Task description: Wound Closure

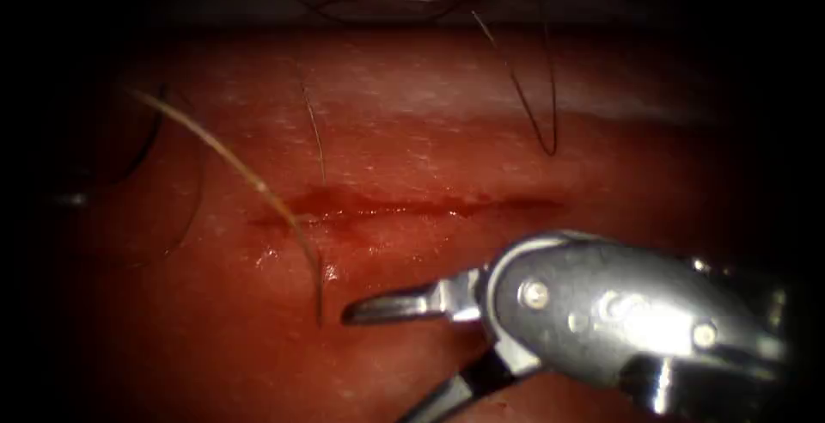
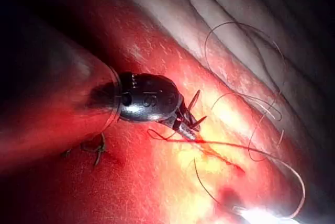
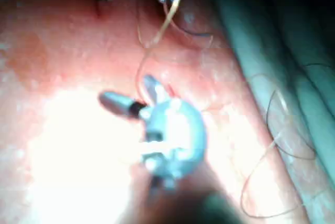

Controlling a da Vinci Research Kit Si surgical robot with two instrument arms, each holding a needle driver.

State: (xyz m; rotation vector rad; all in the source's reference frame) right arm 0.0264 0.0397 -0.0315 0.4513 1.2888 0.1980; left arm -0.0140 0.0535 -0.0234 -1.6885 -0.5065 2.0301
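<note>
Tissue (image 1: 430,113) across the endoscope view, its far edge dropping into shadow. Cut (image 1: 412,208) along the middle, parallel to that far edge, unclosed over the visible stretch and lined with red fluid (image 1: 331,202).

Right tool (image 1: 382,363) on the near side of the cut, toward its right end. Jaws spread wide and holding nothing, one blade pointing left, low over the surface. Probably moving in toward the thread.

Left tool (image 2: 196,114) close above the tissue, tip next to a strand. Cannot tell whether it grips anything.

Thread (image 1: 249,178) rising pale from the surface just near-side of the cut's left end and arcing off toward the tissue's left edge. Lifted rather than lying slack, so likely under some pull. Looser loops near the far edge.

Short cut ends of thread (image 2: 97,150) knotted beside the left tool's shaft.

Needle: position and whether in the tissue cannot be told.
</note>
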